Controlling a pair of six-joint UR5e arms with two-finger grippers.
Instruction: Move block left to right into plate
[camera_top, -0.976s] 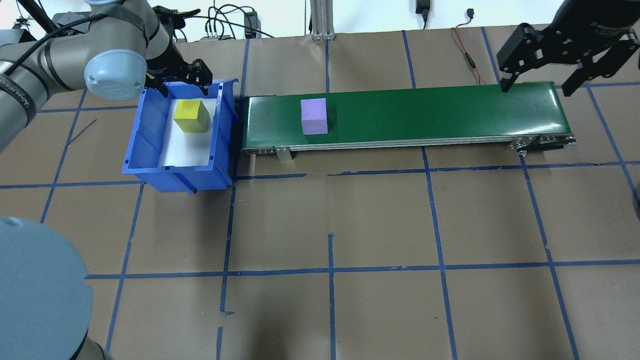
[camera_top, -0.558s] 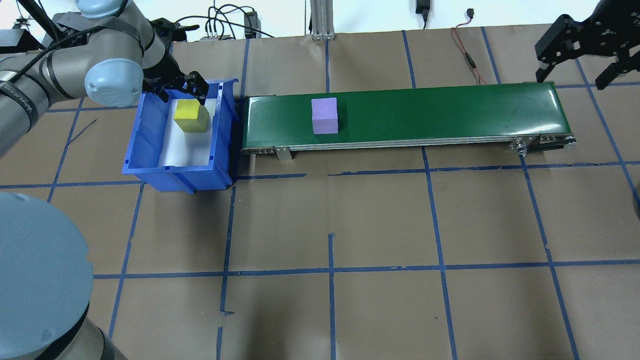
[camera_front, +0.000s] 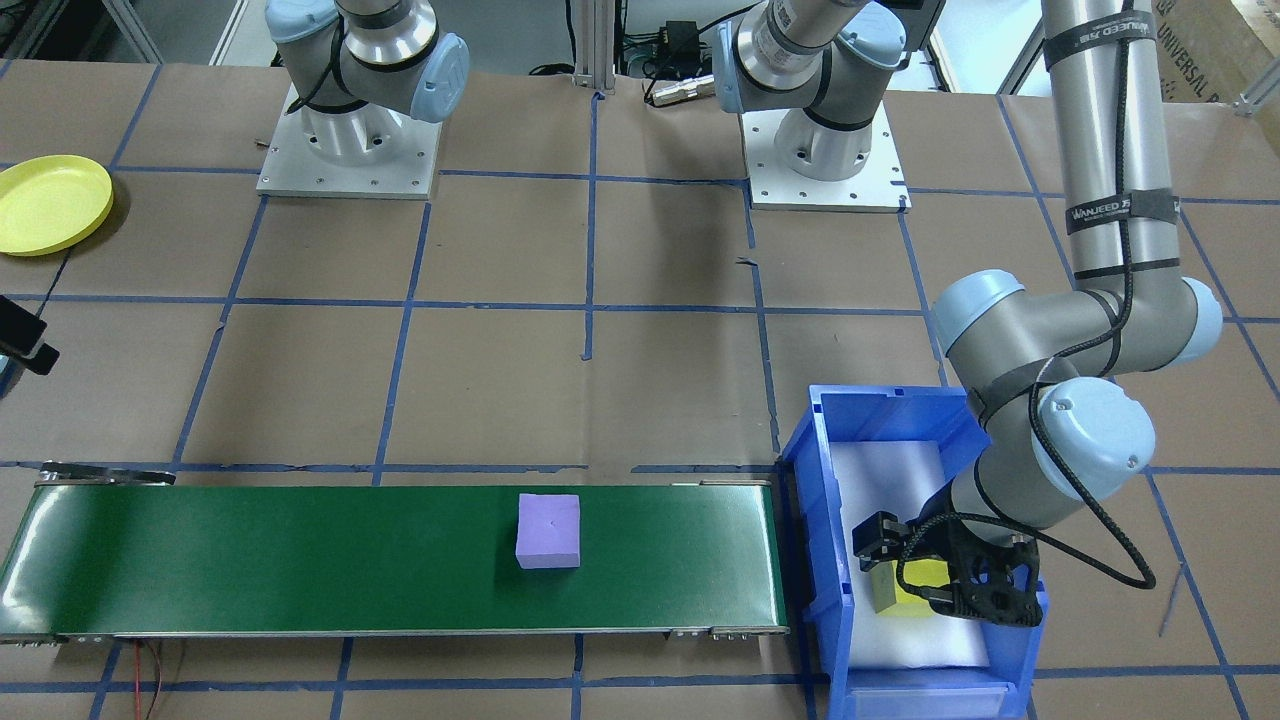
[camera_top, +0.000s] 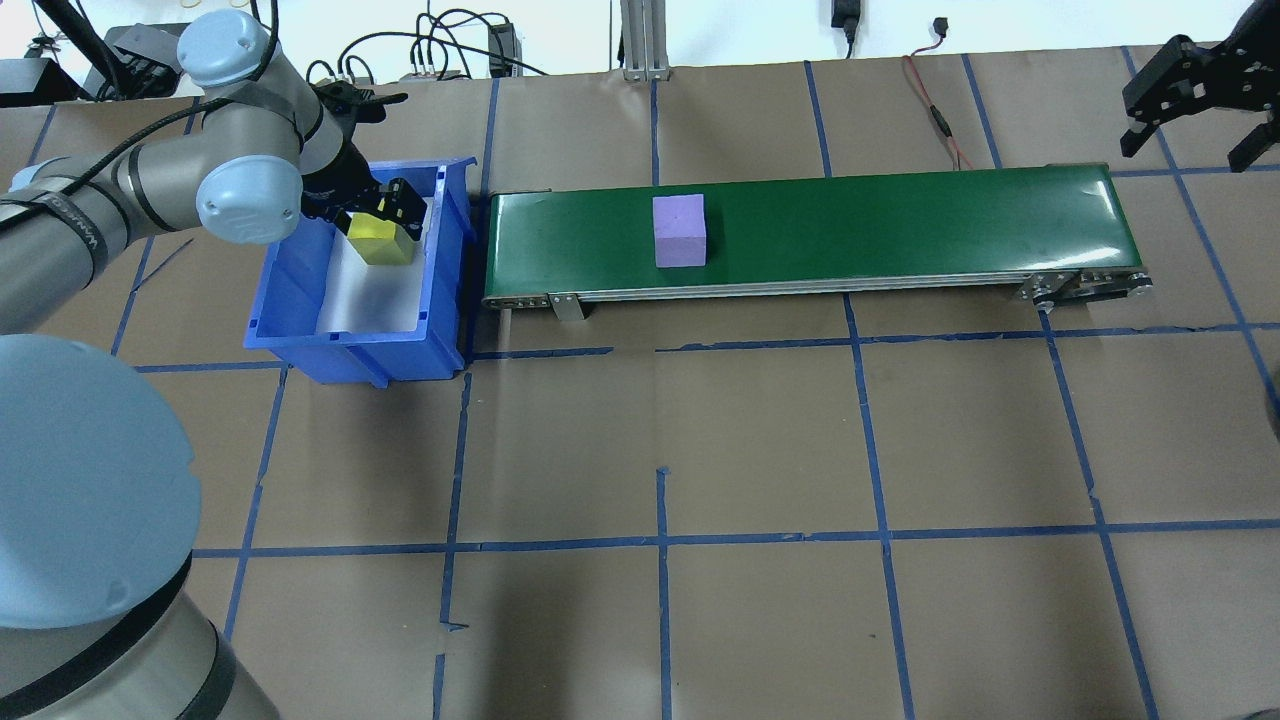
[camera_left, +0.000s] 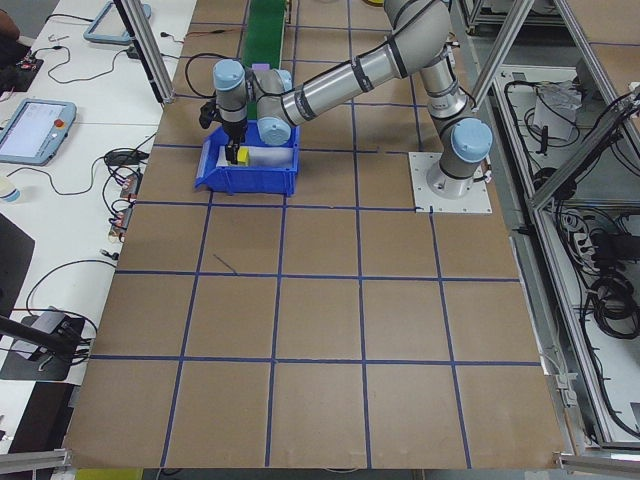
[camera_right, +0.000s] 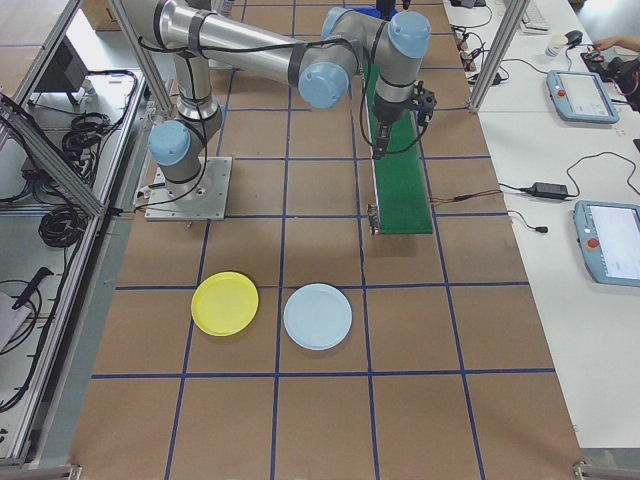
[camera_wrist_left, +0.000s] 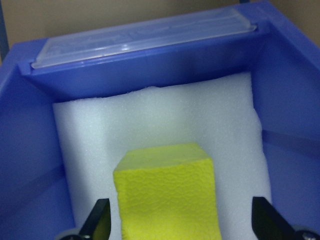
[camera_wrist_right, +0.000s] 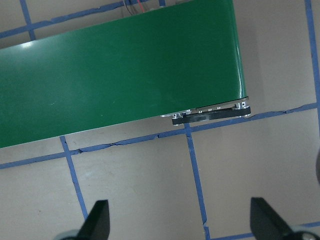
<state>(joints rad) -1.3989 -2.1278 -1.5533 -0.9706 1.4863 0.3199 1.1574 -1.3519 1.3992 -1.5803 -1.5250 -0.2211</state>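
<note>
The left claw (camera_top: 385, 208) reaches down into the blue plastic bin (camera_top: 290, 300) at the left end of the brown paper-covered surface (camera_top: 760, 450), its fingers spread wide on either side of the yellow foam cube (camera_top: 378, 243) without pressing it; the left wrist view shows a gap between each fingertip (camera_wrist_left: 97, 222) and the cube's faces. The cube sits on the white foam liner (camera_wrist_left: 165, 115) at the far end of the bin, toward twelve o'clock in the overhead view.

At three o'clock from the bin lies the long green conveyor belt (camera_top: 900, 225), and a lilac foam cube (camera_top: 680, 231) rests on it, left of the belt's middle.

The right claw (camera_top: 1195, 120) hangs above the surface at about one o'clock from the belt's right end, released and holding nothing; its wrist view looks down on the belt's end and the blue tape grid.

The round bright yellow plastic plate (camera_right: 225, 303) lies on the surface well apart from the belt's end, just beside a round pale blue plastic plate (camera_right: 318, 316), with no block on either.
</note>
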